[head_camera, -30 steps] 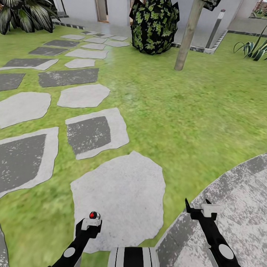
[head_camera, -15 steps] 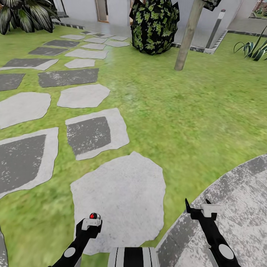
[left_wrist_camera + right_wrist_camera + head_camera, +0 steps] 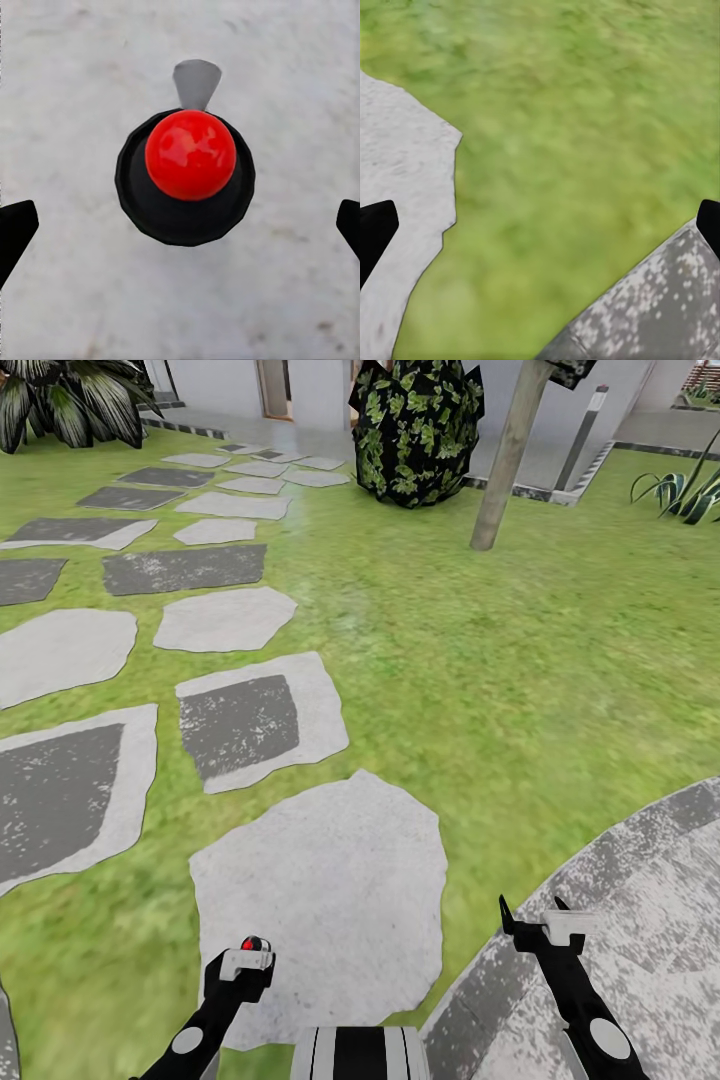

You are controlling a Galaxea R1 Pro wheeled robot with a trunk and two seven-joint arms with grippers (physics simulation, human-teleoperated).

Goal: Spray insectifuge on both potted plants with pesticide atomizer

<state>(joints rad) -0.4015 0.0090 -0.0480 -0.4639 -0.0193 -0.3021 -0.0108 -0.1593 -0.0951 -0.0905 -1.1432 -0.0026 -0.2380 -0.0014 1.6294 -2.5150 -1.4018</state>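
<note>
Black arms reach forward low over the ground. The left gripper [image 3: 247,960] is open over the sprayer [image 3: 185,176], whose red knob and dark round body sit between its fingers above a pale paving stone [image 3: 330,880]. The right gripper [image 3: 530,922] holds nothing, its fingers spread apart over lawn [image 3: 520,660] and the edge of the round grey patio [image 3: 640,920]. Stepping stones [image 3: 225,618] run ahead on the left; a leafy bush [image 3: 415,430] and a tree trunk [image 3: 508,455] stand farther off.
</note>
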